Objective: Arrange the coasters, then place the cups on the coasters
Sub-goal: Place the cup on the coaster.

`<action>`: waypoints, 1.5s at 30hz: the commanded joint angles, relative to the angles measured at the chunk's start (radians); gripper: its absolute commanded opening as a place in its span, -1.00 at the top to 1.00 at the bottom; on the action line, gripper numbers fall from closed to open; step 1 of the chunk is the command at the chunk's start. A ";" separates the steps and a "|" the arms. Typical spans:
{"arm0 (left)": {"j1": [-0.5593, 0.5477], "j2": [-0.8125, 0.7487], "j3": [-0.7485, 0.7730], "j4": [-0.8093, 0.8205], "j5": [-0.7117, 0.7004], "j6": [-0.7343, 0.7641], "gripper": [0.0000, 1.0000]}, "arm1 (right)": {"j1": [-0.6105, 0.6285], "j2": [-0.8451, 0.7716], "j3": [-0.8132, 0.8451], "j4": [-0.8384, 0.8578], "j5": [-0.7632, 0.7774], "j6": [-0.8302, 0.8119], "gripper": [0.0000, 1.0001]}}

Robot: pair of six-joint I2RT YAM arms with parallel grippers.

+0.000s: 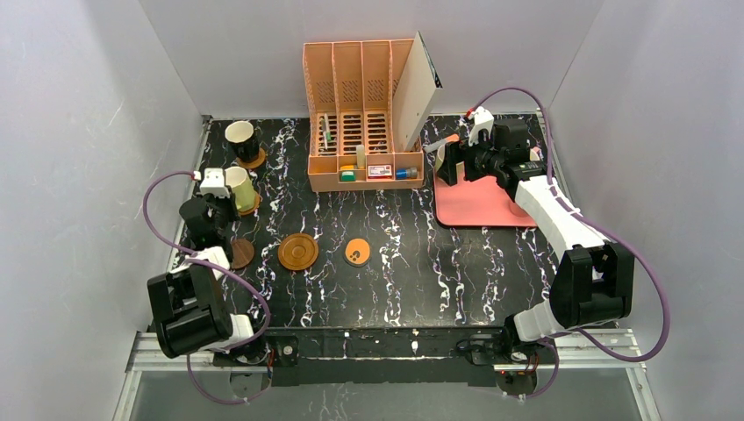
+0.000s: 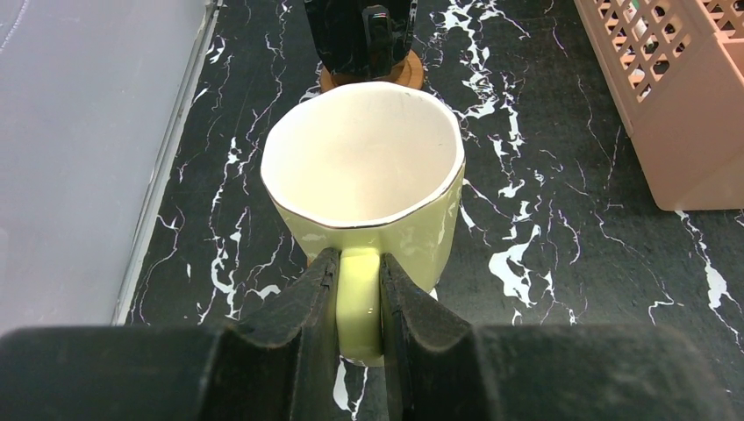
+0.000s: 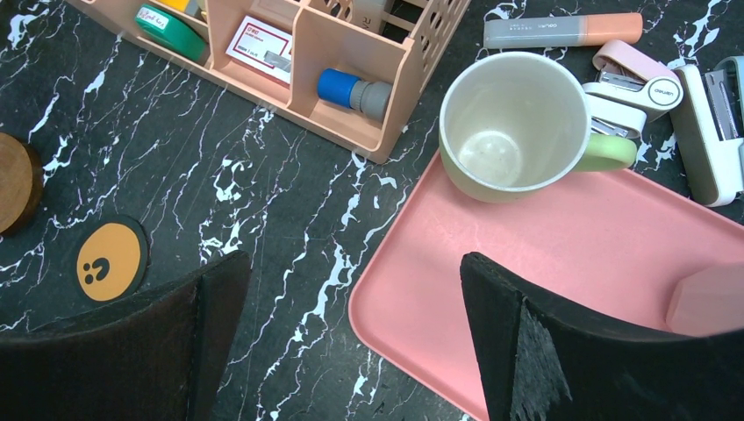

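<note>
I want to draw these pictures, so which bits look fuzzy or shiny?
Left wrist view: the left fingers at the bottom look fuzzy, the yellow cup is sharp, and the black cup has a white glint. Right wrist view: the right fingers are soft-edged, the green cup crisp. Top view: even light, soft shadows.

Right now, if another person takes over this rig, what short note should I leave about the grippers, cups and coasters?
Left gripper: shut on the handle of the yellow cup, above the near coaster; grip clear.
Right gripper: open, empty, over the pink tray edge.
Done: black cup stands on the far coaster.
Left to do: green cup sits on the tray; dark coaster, ringed coaster and orange coaster are bare. Other cups not clearly visible.
</note>
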 commanded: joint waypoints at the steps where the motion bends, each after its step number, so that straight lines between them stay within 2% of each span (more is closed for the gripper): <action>1: 0.006 -0.006 0.003 0.108 0.001 0.024 1.00 | -0.006 -0.017 -0.002 0.024 -0.003 -0.005 -0.96; 16: 0.007 -0.039 -0.050 0.106 -0.003 0.040 0.99 | -0.006 -0.015 -0.002 0.023 -0.005 -0.005 -0.96; 33: 0.007 -0.021 -0.051 0.081 0.000 0.047 0.71 | -0.009 -0.015 0.000 0.020 -0.011 -0.004 -0.96; 45: 0.007 -0.026 -0.049 0.060 -0.005 0.063 0.38 | -0.011 -0.017 0.001 0.019 -0.012 -0.005 -0.96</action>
